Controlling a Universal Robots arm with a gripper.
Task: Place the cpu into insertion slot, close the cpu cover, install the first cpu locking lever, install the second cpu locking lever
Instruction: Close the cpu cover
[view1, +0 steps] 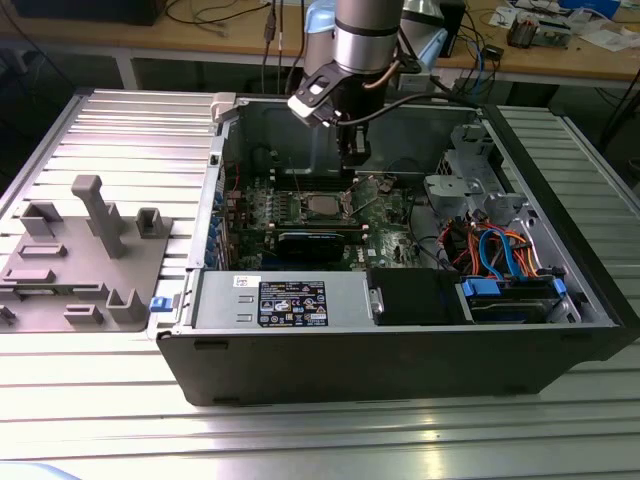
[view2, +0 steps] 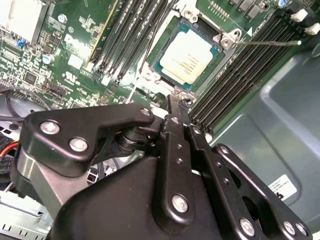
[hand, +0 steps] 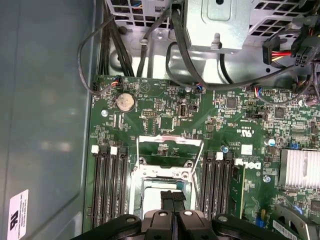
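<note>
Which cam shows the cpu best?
The second wrist view: the cpu shows its whole top face, with nothing in front of it. The exterior view shows it as a small grey square. In the first wrist view the end effector partly covers it.

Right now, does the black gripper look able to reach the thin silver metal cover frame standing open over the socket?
Probably yes: the gripper hangs close by the cover frame, fingers shut, and nothing visible lies between them.
</note>
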